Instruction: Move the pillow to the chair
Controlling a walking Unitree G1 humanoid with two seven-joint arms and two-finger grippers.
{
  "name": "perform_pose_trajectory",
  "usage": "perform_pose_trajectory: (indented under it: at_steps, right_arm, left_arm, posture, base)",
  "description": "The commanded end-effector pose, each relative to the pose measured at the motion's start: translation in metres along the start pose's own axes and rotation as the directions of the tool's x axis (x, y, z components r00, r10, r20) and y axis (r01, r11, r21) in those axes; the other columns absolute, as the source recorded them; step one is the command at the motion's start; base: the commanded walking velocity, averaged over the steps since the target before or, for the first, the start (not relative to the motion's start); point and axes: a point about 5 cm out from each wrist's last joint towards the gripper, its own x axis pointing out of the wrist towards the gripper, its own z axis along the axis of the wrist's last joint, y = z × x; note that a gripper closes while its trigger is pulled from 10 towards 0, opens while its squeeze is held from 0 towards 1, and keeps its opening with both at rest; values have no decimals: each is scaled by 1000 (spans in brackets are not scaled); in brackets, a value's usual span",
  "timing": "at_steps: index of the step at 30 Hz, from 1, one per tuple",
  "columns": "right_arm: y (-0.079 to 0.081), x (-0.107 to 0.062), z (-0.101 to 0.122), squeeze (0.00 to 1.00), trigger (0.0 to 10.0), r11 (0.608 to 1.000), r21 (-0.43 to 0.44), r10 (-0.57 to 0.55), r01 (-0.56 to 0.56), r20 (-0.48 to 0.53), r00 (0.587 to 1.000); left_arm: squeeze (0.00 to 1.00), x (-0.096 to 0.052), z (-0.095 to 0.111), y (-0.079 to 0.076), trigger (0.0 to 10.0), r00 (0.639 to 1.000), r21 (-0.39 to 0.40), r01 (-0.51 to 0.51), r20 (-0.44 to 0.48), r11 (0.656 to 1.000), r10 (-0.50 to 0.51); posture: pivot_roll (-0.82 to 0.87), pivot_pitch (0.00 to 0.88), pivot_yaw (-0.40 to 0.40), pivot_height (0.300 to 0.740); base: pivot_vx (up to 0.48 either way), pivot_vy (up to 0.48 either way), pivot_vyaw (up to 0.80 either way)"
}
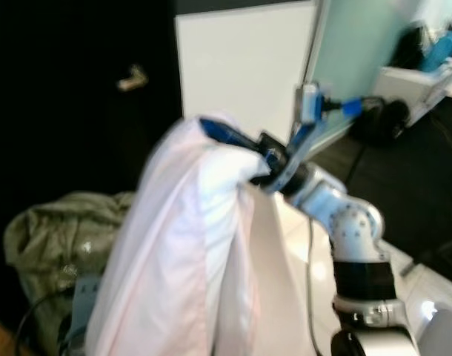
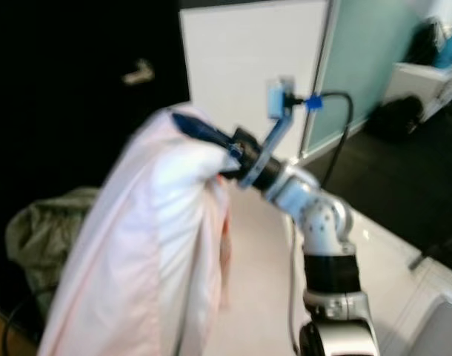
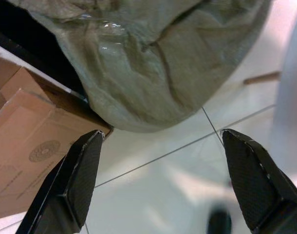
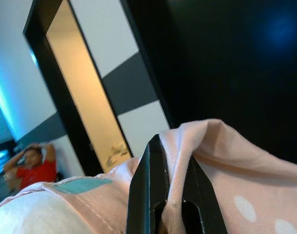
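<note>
Right eye view: you've got the big pale pink fabric pillow (image 2: 148,252) lifted off the floor, its top edge pinched between the clenched jaws of your right gripper (image 4: 174,207). Below your left gripper (image 3: 163,180), jaws spread and holding nothing, sits a crumpled grey-green sack (image 3: 153,58) by brown cardboard (image 3: 22,151). Pickup done; chair visible behind the pillow, but carry and placement remain.

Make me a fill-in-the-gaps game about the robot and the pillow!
1. The right gripper is shut on the pink ____.
2. The pillow is held up off the ____.
3. The left gripper has its fingers ____, with nothing between them.
4. Below the left gripper lies a grey-green ____ beside brown cardboard.

Missing words: pillow; floor; open; bag
</note>
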Motion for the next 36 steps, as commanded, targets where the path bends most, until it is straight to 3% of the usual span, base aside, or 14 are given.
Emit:
perform_pose_trajectory:
  at_steps: [1,9,12,18,23,27,30,32,35,36]
  right_arm:
    - [0,9,2,0,10000,999,-37,-17,16,-11,1000]
    - [1,9,-5,0,10000,999,-43,-8,5,-57,998]
    - [2,9,-5,0,10000,999,-42,-1,-1,-60,998]
    - [2,8,-7,0,10000,999,-40,-4,1,-74,997]
    - [7,8,-22,0,10000,999,-13,46,-48,-152,987]
    - [12,10,-31,0,10000,994,40,109,-104,-174,979]
    - [14,13,-38,0,10000,977,141,178,-157,-149,973]
    - [6,12,-43,0,10000,983,143,139,-115,-176,975]
    - [-24,-4,-58,0,10000,992,84,-59,90,-314,947]
    - [-24,-4,-58,0,10000,992,84,-59,90,-314,947]
  left_arm:
    - [0,-1,-7,6,10000,1000,8,-13,-26,1000,14]
    - [0,-1,-7,4,10000,1000,-4,2,-31,1000,-2]
    - [0,-1,-6,0,10000,1000,33,19,-22,999,-18]
    - [0,-2,-7,1,10000,1000,14,1,-25,1000,-1]
    - [0,-1,-7,2,10000,1000,7,-1,-26,1000,1]
    - [0,-1,-7,2,10000,1000,7,-1,-27,1000,1]
    - [0,-1,-7,2,10000,1000,6,0,-27,1000,0]
    - [0,-1,-7,1,10000,1000,6,0,-26,1000,1]
    - [0,-2,-7,2,10000,1000,4,-3,-26,1000,3]
    - [0,-2,-7,2,10000,1000,4,-3,-26,1000,3]
  posture:
    - [-98,42,-25,736]
    - [-97,43,-26,736]
    - [-99,44,-25,736]
    - [-99,45,-25,736]
    - [-99,46,-27,736]
    - [-100,46,-27,736]
    - [-97,47,-31,736]
    - [-96,47,-34,736]
    - [-97,48,-39,736]
    - [-97,48,-39,736]
  base:
    - [371,0,0]
    - [121,0,0]
    - [0,-472,0]
    - [0,-234,0]
    - [0,0,0]
    - [0,0,0]
    - [0,0,0]
    - [0,0,0]
    - [0,0,0]
    - [0,0,0]
